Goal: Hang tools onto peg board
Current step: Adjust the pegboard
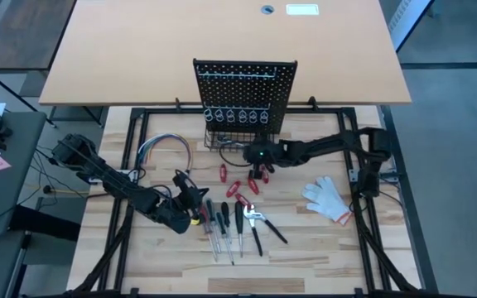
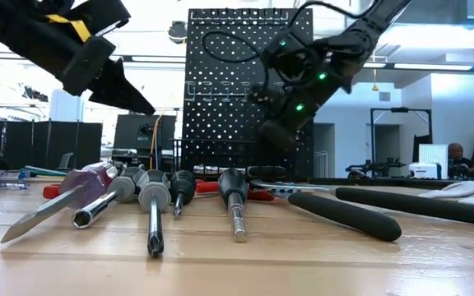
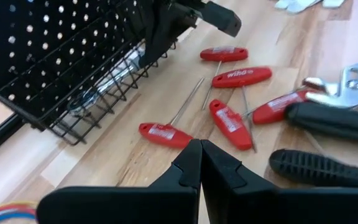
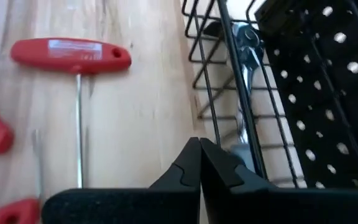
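The peg board (image 1: 245, 91) stands upright at the table's far middle, a wire basket (image 1: 226, 141) at its foot. A silver tool (image 4: 244, 43) lies in the basket. Several red T-handled keys (image 1: 238, 186) lie on the wood in front of it. Nearer lie a row of screwdrivers (image 1: 222, 228) and pliers (image 1: 259, 219). My right gripper (image 1: 243, 152) is shut with nothing between its fingers, slanting down beside the basket's near edge (image 4: 229, 93). My left gripper (image 1: 194, 199) is shut and holds nothing. It hovers left of the red keys, above the screwdrivers' handles (image 2: 151, 189).
A white glove (image 1: 330, 199) lies at the right. A bundle of coloured wires (image 1: 164, 149) lies at the left, behind my left arm. One red key (image 4: 70, 53) lies close beside my right gripper. Bare wood shows along the near edge (image 1: 247, 277).
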